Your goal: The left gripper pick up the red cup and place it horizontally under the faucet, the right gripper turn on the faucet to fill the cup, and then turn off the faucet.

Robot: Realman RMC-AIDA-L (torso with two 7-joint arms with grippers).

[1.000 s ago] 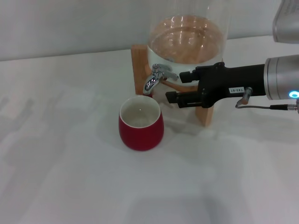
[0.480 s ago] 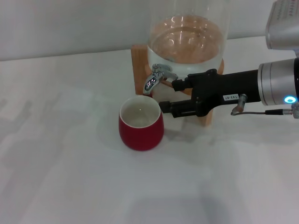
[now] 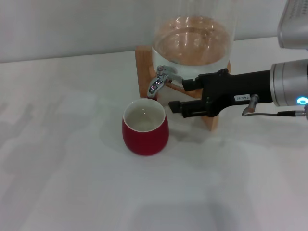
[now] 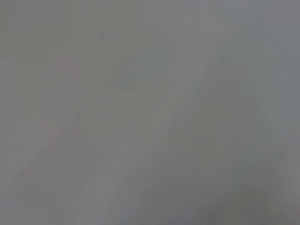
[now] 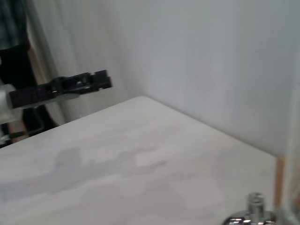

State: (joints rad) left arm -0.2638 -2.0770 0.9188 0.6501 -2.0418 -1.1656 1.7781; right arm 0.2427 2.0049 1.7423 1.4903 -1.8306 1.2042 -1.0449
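while one red cup [image 3: 145, 127] sits under one faucet [image 3: 160, 79], the right gripper [image 3: 180, 95] hovers released beside it.

A robot test bench in what looks like a lab or demo room, not a lived-in kitchen. A bare white tabletop [image 3: 72, 183] runs to a plain pale wall [image 3: 72, 29] at the far side, with no sink, counter fittings or cupboards in sight. The only household props are a glass water dispenser [image 3: 192, 38] on a wooden stand [image 3: 143, 62] at the far centre, its chrome faucet [image 3: 161, 79] over a red cup [image 3: 145, 127]. A silver robot arm [image 3: 288, 86] with a blue indicator light reaches in from the right. In the right wrist view, pale curtain folds [image 5: 61, 42] hang at the table's far corner.
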